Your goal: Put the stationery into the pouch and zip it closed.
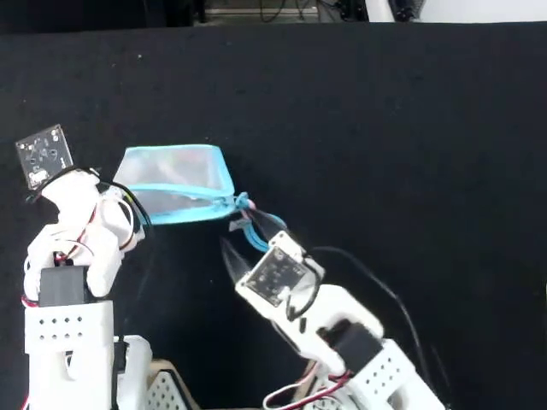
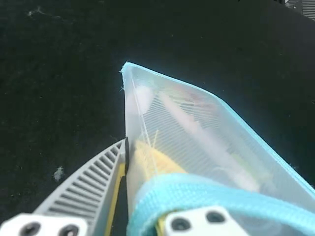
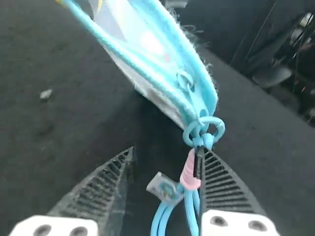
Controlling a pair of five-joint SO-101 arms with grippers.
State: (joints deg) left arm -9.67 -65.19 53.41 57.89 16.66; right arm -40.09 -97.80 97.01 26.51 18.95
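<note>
The light-blue mesh pouch [image 1: 175, 181] is held above the black table [image 1: 385, 128], with its one end clenched in the left gripper [image 1: 130, 209]. Yellow and pale stationery [image 2: 147, 162] can be made out through its wall. The right gripper [image 3: 162, 196] is held with jaws spread at the pouch's other end, and the blue zipper cord [image 3: 194, 172] is hung between them.

A black cloth surface [image 1: 385, 128] spreads under and all round the left tool [image 1: 137, 213] and the right tool [image 1: 246, 243], matt and evenly lit. A pale speck of lint [image 2: 58, 173] clings to it just beside the left tool. Another speck [image 3: 45, 93] lies ahead of the right tool. Well beyond both tools, past the surface's far edge, run dark cables [image 1: 273, 10] and a white patch [image 1: 479, 8].
</note>
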